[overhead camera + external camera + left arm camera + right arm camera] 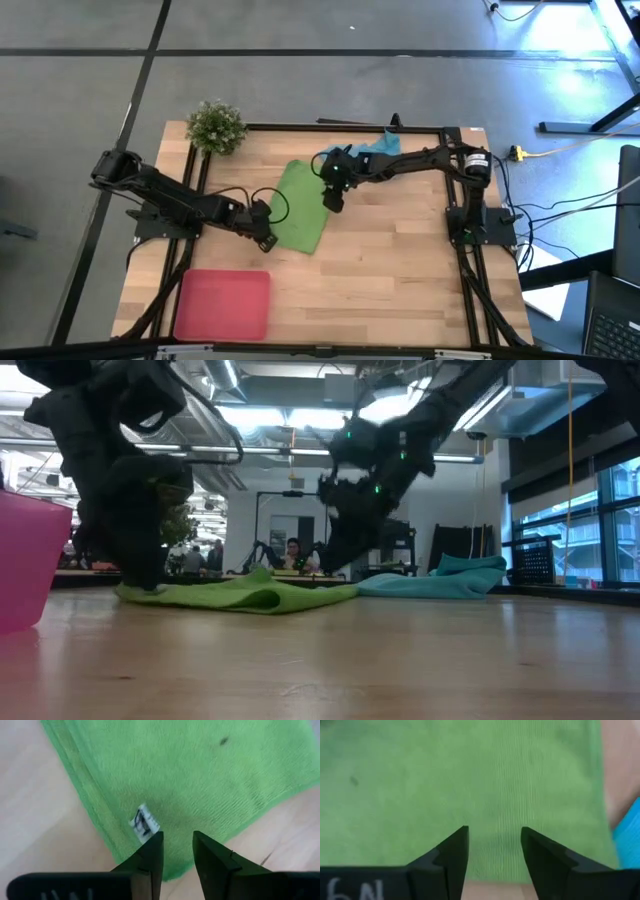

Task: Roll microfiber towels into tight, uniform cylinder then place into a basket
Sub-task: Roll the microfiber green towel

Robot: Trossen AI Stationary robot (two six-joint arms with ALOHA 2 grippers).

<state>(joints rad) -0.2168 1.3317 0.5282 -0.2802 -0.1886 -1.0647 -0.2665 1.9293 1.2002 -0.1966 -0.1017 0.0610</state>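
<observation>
Closest to us at worktop height is the pinkish-red basket (22,565), just in front of the left arm and with nothing visible in it from overhead. Past it, the lime green towel (303,205) lies mostly flat on the wooden worktop (400,260), with a low fold along one side.

Our left gripper (177,851) is right down at one corner of that towel, fingers a narrow gap apart with the cloth's edge just beyond the tips. A small white label (144,822) sits on the towel's hem beside one finger. We can't say it's actually pinching anything.

Our right gripper (494,845) hovers over the opposite edge of the same green towel, fingers spread apart, nothing between them but the cloth below.

The light blue towel (376,150) is bunched up behind the right gripper, under that arm. A small bushy plant (216,126) sits at the worktop corner beyond the left arm.
</observation>
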